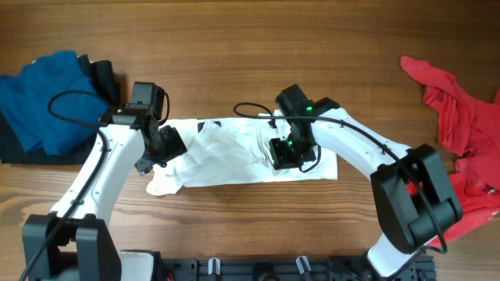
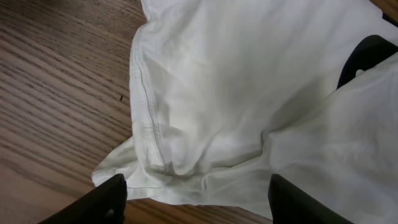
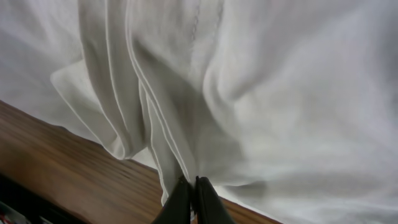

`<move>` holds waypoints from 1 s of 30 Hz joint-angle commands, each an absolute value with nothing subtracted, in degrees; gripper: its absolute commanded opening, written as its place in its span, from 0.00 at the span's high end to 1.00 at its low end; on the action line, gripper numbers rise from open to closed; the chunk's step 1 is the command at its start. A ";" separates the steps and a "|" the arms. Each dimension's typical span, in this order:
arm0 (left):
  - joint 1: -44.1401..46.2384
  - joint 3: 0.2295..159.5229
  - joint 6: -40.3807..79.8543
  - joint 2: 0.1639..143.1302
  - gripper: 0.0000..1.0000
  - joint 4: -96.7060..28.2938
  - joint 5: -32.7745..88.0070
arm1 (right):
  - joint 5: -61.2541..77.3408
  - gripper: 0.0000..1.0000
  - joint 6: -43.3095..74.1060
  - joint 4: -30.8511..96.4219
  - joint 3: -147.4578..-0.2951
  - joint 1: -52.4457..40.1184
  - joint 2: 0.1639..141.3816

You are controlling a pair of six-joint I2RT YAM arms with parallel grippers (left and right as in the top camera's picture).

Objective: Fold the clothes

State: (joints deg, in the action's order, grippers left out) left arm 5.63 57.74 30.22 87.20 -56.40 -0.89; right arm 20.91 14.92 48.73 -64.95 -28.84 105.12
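Right pincer (image 3: pixel 193 198): clenched on a bunched fold of the white T-shirt (image 1: pixel 234 160), pleats hanging from the pinch just above the counter (image 1: pixel 234 47). Left pincer (image 2: pixel 196 202): released, jaws wide, poised over the shirt's left hem and stitched seam, gripping nothing. The shirt lies at the counter's centre as a long narrow band, rumpled at its left end; judged partly folded lengthwise, with the crosswise folds not yet made. Blue garment (image 1: pixel 47 101) sits at far left on top of a black garment (image 1: pixel 16 148); cannot tell whether either is folded. Red garment (image 1: pixel 469 133) is crumpled at far right, apparently untouched. Estimate: 1 item mid-fold, at least 1 left. Containers: 0 in view; every garment rests directly on the counter.
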 commanded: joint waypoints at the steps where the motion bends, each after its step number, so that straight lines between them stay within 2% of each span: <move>1: 5.78 58.08 29.32 87.02 0.27 -56.42 -0.25 | 21.30 0.96 12.99 48.66 -64.36 -29.08 106.41; 9: 5.78 58.08 29.32 87.02 0.27 -56.42 -0.25 | 26.83 0.96 -1.41 51.09 -64.36 -31.35 106.41; 18: 5.78 58.08 29.32 87.02 0.27 -56.42 -0.25 | 26.76 0.96 -3.64 51.86 -64.36 -33.54 106.41; 20: 5.78 58.08 29.32 87.02 0.27 -56.42 -0.25 | 25.85 0.89 -2.02 51.11 -64.36 -33.54 106.41; 22: 5.78 58.08 29.32 87.02 0.27 -56.42 -0.25 | 23.49 0.77 1.54 49.65 -64.36 -33.54 106.41; 25: 5.80 58.08 29.32 87.02 0.27 -56.45 -0.25 | 22.26 0.73 4.80 47.22 -64.36 -33.52 106.41; 30: 5.78 58.08 29.30 87.02 0.27 -56.62 -0.25 | 20.45 0.73 7.81 45.19 -64.40 -33.52 106.41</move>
